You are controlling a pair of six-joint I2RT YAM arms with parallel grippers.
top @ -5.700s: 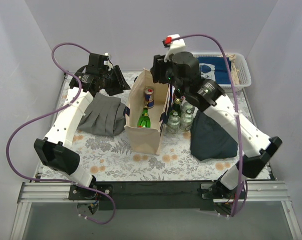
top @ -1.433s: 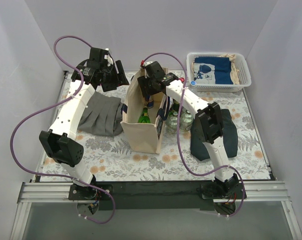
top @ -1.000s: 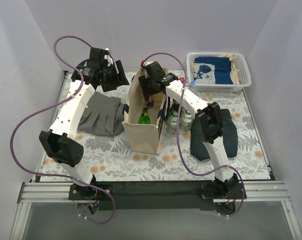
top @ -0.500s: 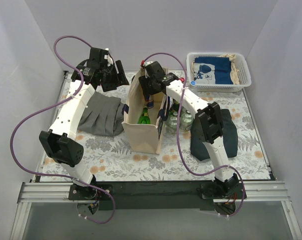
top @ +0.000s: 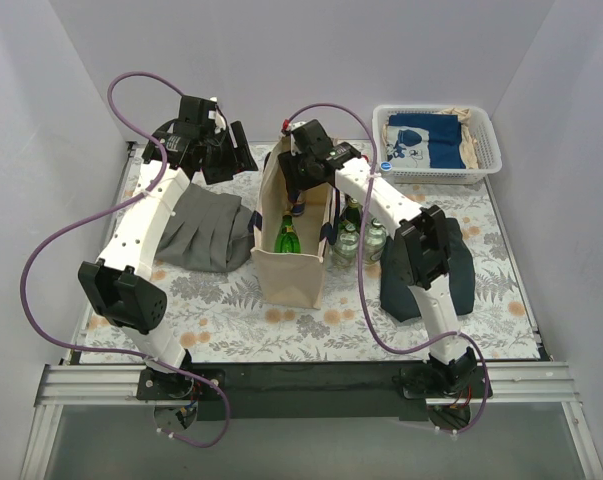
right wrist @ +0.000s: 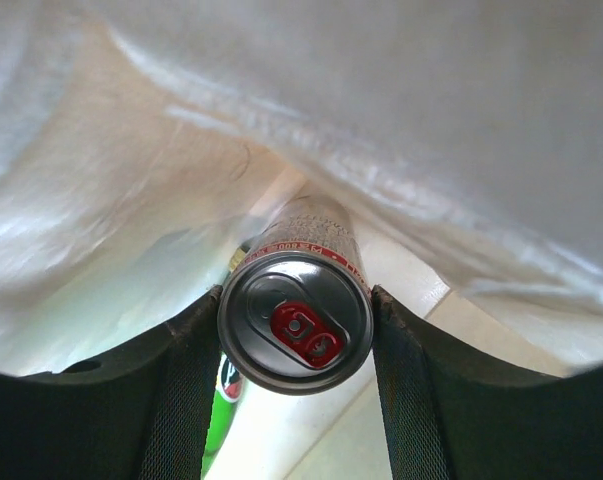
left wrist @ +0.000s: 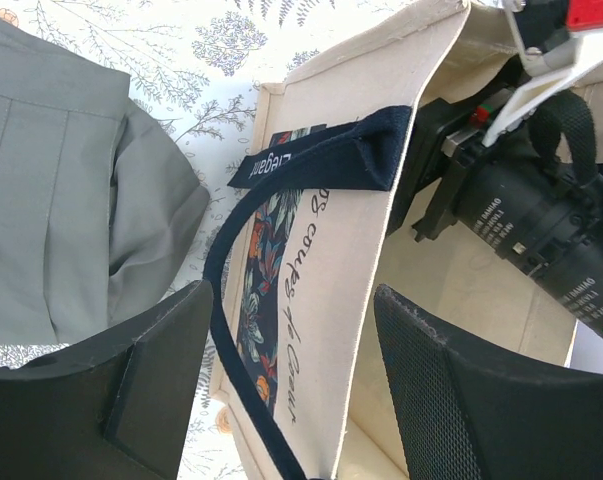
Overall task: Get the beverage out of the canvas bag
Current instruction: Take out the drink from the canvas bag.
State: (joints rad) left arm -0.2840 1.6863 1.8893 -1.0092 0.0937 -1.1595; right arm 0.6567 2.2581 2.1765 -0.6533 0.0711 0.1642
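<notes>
A tall cream canvas bag (top: 286,270) stands in the middle of a floral table (top: 231,320). Inside it, a green bottle (top: 287,238) stands nearest, and behind that is a silver drink can (right wrist: 295,325) with a red tab. The right gripper (right wrist: 296,310) reaches down into the bag, its fingers pressed against both sides of the can. Farther left, the left gripper (left wrist: 291,380) hovers over the bag's navy handle (left wrist: 321,165), fingers spread and holding nothing.
</notes>
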